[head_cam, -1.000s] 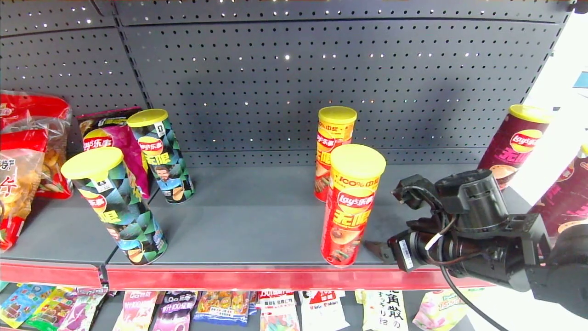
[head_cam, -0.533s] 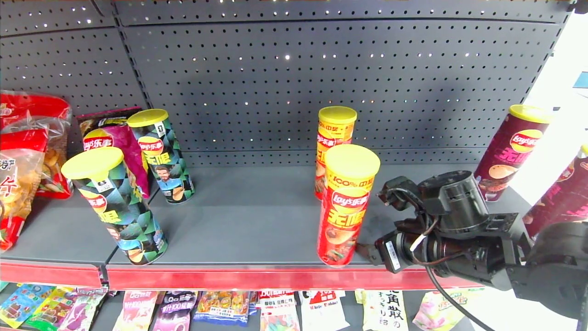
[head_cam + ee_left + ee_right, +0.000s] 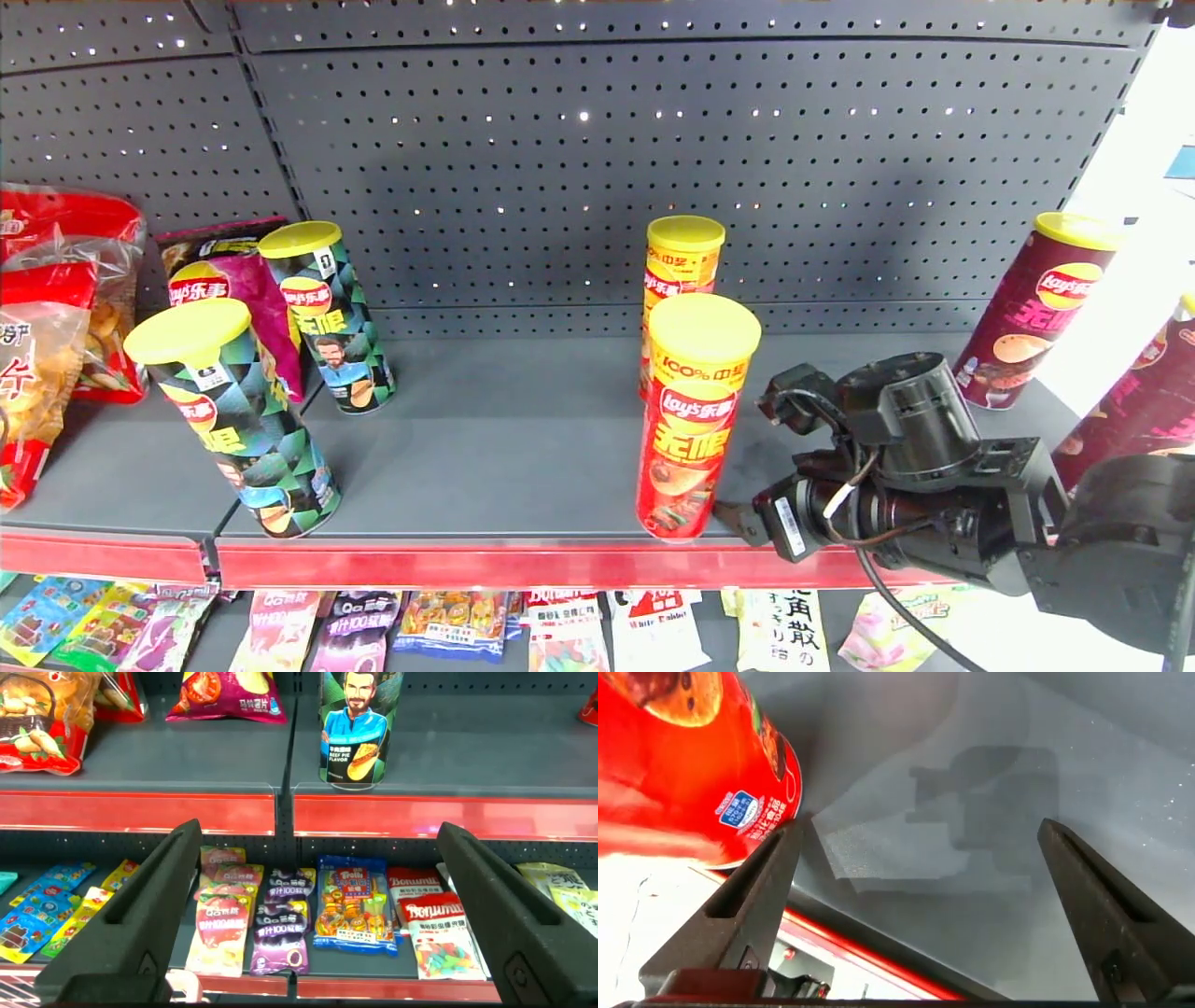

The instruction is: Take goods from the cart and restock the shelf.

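Left wrist view has the left gripper (image 3: pixel 308 915) gaping wide, empty. Lower right in the head view, the right gripper (image 3: pixel 920 905) is spread too, holding nothing. One finger (image 3: pixel 735 512) is just beside the base of the red can (image 3: pixel 695 420). It stands upright at the front edge of the shelf (image 3: pixel 523 439), lower centre. A second red can (image 3: pixel 683 261) stands directly behind.

Rear red can (image 3: pixel 684 257) half hidden behind front red can (image 3: pixel 695 415); far-right maroon can (image 3: pixel 1148 392) cut by edge.
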